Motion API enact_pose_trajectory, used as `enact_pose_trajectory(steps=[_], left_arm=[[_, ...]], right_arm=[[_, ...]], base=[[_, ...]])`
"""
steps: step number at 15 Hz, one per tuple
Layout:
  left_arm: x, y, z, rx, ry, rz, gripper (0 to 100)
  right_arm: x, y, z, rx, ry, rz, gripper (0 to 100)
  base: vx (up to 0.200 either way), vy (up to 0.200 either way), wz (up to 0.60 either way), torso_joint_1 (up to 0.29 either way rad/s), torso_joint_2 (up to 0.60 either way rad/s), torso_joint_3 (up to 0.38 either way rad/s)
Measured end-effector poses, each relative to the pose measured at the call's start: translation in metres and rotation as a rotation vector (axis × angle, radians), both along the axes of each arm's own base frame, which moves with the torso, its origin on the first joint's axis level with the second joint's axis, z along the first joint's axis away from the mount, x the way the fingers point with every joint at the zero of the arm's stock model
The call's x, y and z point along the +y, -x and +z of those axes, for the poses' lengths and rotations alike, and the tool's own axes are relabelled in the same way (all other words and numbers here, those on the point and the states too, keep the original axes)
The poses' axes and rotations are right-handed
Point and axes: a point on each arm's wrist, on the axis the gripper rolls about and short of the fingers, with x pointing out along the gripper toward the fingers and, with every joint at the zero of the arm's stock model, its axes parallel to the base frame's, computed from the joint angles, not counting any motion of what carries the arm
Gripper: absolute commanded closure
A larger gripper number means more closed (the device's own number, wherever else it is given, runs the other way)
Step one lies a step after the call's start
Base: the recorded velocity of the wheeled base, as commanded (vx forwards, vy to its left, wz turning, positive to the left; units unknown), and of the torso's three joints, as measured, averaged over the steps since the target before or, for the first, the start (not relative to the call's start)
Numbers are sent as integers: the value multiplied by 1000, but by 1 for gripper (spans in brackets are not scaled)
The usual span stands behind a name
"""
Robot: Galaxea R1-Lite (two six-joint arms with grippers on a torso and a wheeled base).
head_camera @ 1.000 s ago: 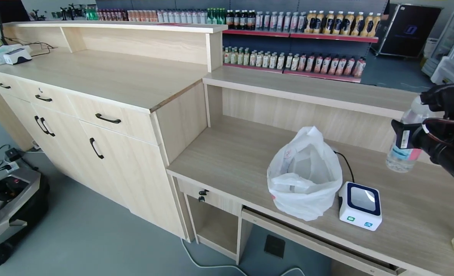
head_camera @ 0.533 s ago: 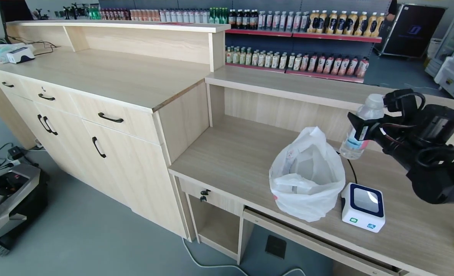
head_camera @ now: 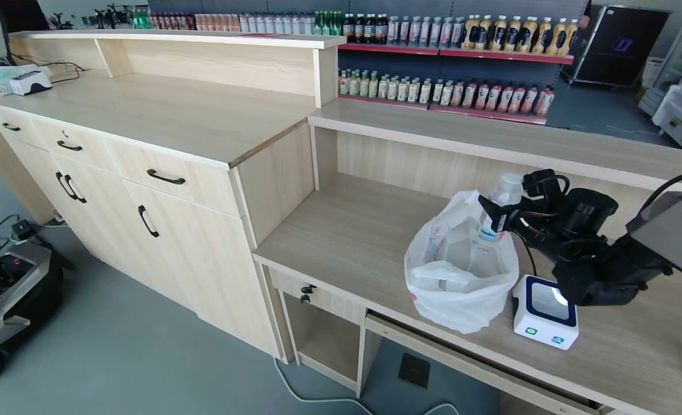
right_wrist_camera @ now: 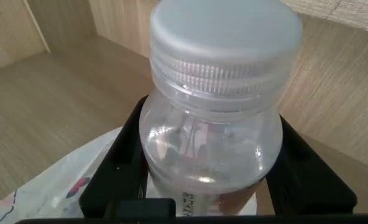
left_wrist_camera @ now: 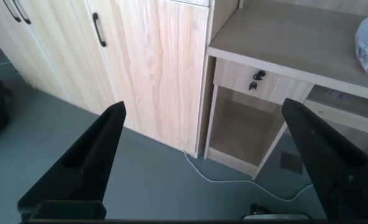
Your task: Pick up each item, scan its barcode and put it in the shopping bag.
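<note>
Right jaws tight around the water bottle (head_camera: 499,203) at the shopping bag (head_camera: 456,279) opening; left jaws wide apart, empty.

Bottle (head_camera: 499,204) upright at the shopping bag (head_camera: 453,276) mouth, its 1 o'clock side; scanner (head_camera: 545,314) on the desk (head_camera: 352,236), touching the bag at 4 o'clock.

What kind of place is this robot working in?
Most likely the checkout of a small shop. Shelves of bottled drinks stand behind, a barcode scanner sits on the wooden counter beside a white shopping bag, and the right gripper holds a water bottle at the bag's opening.
</note>
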Motion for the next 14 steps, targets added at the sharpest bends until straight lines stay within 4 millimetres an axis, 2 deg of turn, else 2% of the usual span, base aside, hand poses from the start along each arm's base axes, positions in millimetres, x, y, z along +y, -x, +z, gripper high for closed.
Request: enact_pose_trajectory(steps=[6,11,12,14], left_arm=[[0,0,0,0,0,0,0],[0,0,0,0,0,0,0],[0,0,0,0,0,0,0],[0,0,0,0,0,0,0]], right_arm=[[7,-17,-39,53,-5,24,100],[4,-18,-57,90,-1,18,100],[4,-18,-59,95,0,18,0],[4,-18,-62,111,3,19,0]], base=[[0,0,0,0,0,0],[0,0,0,0,0,0],[0,0,0,0,0,0],[0,0,0,0,0,0]])
